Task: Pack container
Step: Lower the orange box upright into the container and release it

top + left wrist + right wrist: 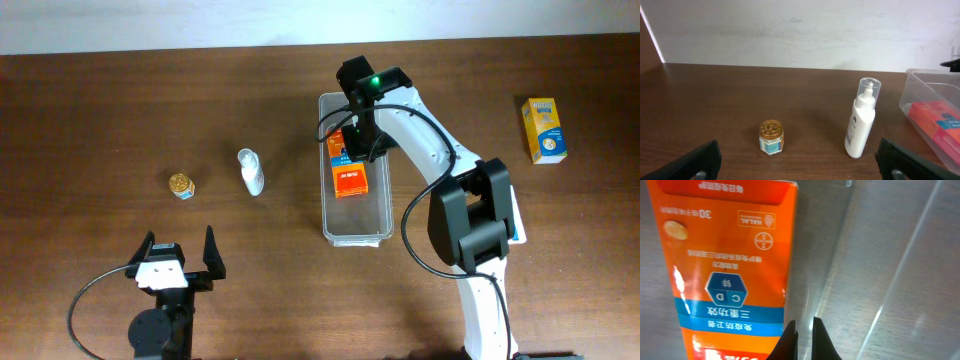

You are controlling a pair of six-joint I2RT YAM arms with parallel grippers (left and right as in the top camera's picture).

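The container (357, 225) is a long clear bin at the table's middle, with an orange box (348, 178) lying in its far half. My right gripper (362, 148) reaches down into it. In the right wrist view the right gripper (803, 330) is shut with nothing between its fingers, just right of an orange box (725, 255) on the clear container floor (880, 255). My left gripper (180, 255) rests open near the front left edge. In its view the left gripper (797, 146) faces a small gold-lidded jar (771, 137) and a white bottle (861, 120), both well ahead of it.
A yellow box (545, 130) lies at the far right of the table. The jar (181, 185) and the bottle (251, 172) sit left of the container. The container's far corner (920, 82) shows at the right of the left wrist view.
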